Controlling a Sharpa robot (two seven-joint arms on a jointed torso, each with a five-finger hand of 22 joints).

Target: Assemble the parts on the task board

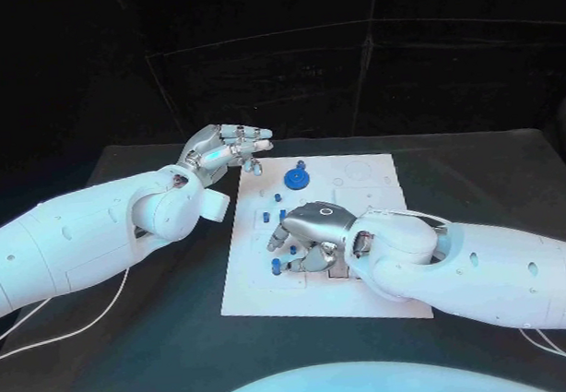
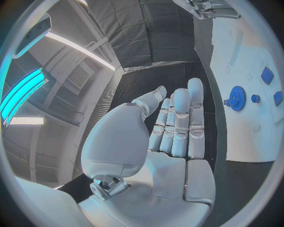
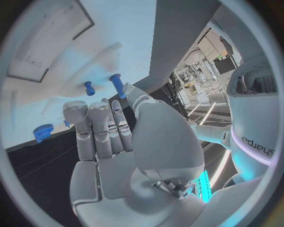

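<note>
The white task board (image 1: 273, 295) lies in the middle of the black table. A blue gear (image 1: 296, 177) sits near the board's far edge, and small blue pegs (image 1: 276, 197) stand just in front of it. My right hand (image 1: 316, 233) hovers over the board's middle with its fingers bent down, and a blue part (image 1: 276, 267) lies by its fingertips. In the right wrist view its palm (image 3: 112, 142) is bare, and a blue peg (image 3: 118, 85) stands just past the thumb. My left hand (image 1: 226, 150) hangs off the board's far left corner, its fingers (image 2: 177, 118) straight and together, holding nothing.
Shallow recesses (image 1: 355, 176) mark the board's far right part. In the left wrist view the gear (image 2: 238, 98) and more blue parts (image 2: 267, 75) lie on the board. A white cable (image 1: 56, 336) runs over the table at the left. Black curtains close off the back.
</note>
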